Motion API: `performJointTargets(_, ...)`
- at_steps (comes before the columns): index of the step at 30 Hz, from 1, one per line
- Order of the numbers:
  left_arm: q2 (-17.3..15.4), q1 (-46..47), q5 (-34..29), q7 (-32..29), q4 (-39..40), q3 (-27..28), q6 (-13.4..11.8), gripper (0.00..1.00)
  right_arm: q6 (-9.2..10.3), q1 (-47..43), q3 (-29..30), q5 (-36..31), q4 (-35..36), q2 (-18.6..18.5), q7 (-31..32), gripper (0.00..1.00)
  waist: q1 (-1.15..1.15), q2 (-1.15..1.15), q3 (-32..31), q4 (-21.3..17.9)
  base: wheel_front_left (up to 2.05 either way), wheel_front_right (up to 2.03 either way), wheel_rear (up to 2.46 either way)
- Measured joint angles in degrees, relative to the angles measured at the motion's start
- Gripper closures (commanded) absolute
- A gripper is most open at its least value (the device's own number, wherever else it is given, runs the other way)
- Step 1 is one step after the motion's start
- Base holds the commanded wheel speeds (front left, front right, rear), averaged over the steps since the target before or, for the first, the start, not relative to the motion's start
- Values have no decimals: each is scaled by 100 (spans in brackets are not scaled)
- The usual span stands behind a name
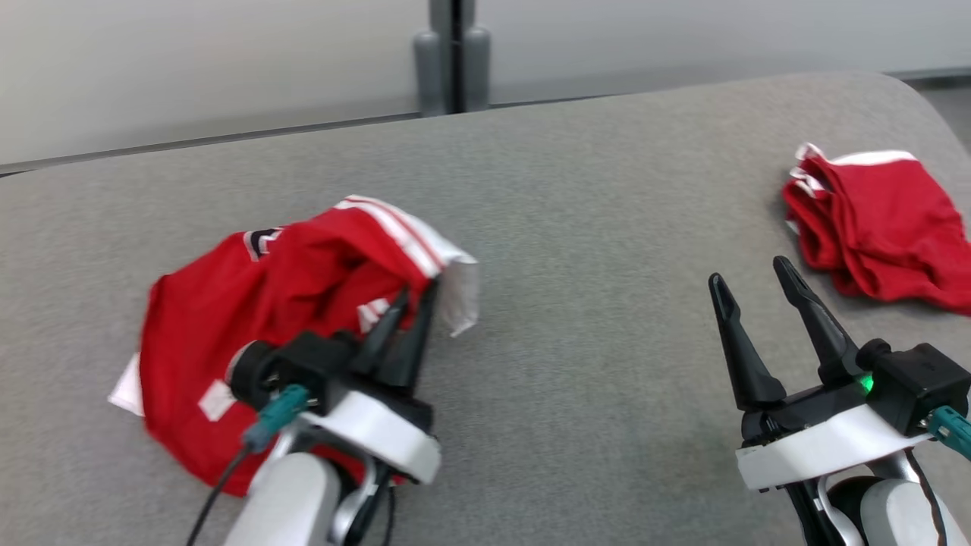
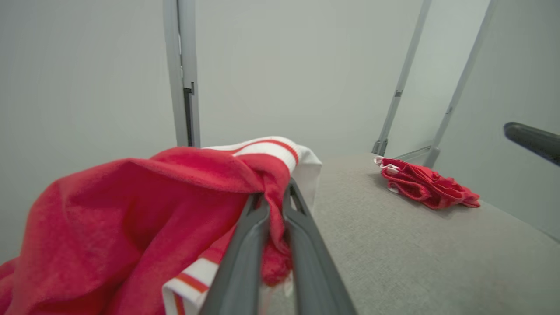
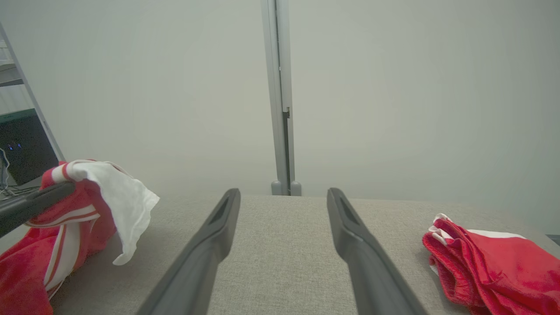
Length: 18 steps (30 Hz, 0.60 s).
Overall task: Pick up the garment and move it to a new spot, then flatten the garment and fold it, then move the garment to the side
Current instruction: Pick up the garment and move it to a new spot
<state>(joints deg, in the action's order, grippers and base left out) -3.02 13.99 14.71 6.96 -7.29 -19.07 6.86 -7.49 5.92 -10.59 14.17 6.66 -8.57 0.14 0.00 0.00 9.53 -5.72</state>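
On the left half of the grey worktop (image 1: 592,227) lies the garment (image 1: 250,303), a red piece with white stripes and a white lining; it is bunched in a loose heap and part of a dark printed mark shows near its top edge. The left pincer (image 1: 417,292) is clenched on a fold of the garment at its right side, just below the striped band; in the left wrist view the two dark fingers (image 2: 245,253) press together with red cloth (image 2: 131,210) squeezed between them, the left pincer's tips (image 2: 274,194) buried in the fold. The pinched part is raised off the surface, and a white flap hangs free beside it, as the right wrist view shows (image 3: 127,201); the rest of the heap appears to rest on the worktop. The right pincer (image 1: 749,273) is released, its fingers spread wide apart and gripping nothing; it hovers over bare worktop (image 3: 280,245) at the right, well apart from the garment. Beyond it, near the far right edge, lies another red bundle (image 1: 880,227) with white trim, crumpled and touched by neither pincer. A grey upright post (image 1: 455,53) stands behind the worktop's far edge against a pale wall.
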Motion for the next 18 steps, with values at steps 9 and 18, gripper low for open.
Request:
performJointTargets(9,20,614,169,-169,-489,-1340,44,100,-1,4,136,13,-80,230,-266,0,0,0,576,-715,0,0,0)
performJointTargets(18,-231,887,263,118,-701,-1692,57,0,-1,148,136,-2,-264,345,-467,0,0,0,1045,-836,0,0,0)
